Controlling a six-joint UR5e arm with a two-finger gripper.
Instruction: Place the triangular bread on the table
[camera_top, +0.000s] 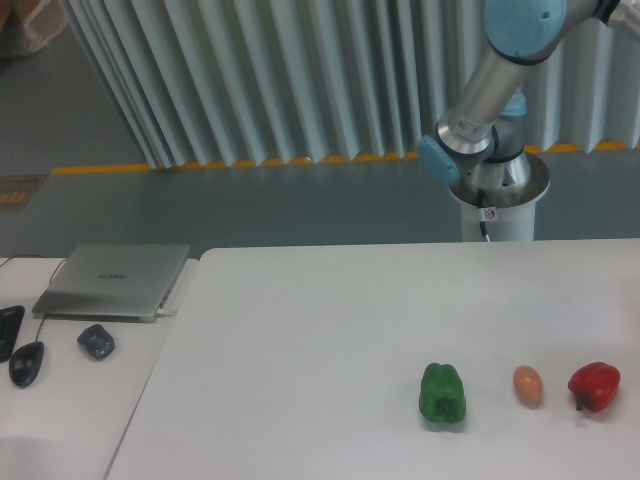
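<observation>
The triangular bread is not in view. On the white table (320, 330) near the front right lie a green pepper (442, 393), a small tan-orange egg-shaped object (528, 385) and a red pepper (594, 386), in a row. Only the arm's base and lower joints (485, 150) show at the back right. The arm runs up out of the frame at the top right. The gripper is out of view.
An adjoining white desk (60, 400) at the left holds a silver laptop (115, 280), two dark mice (96, 341) (27, 362) and a black object (8, 328) at the edge. A ribbed grey curtain wall stands behind the table.
</observation>
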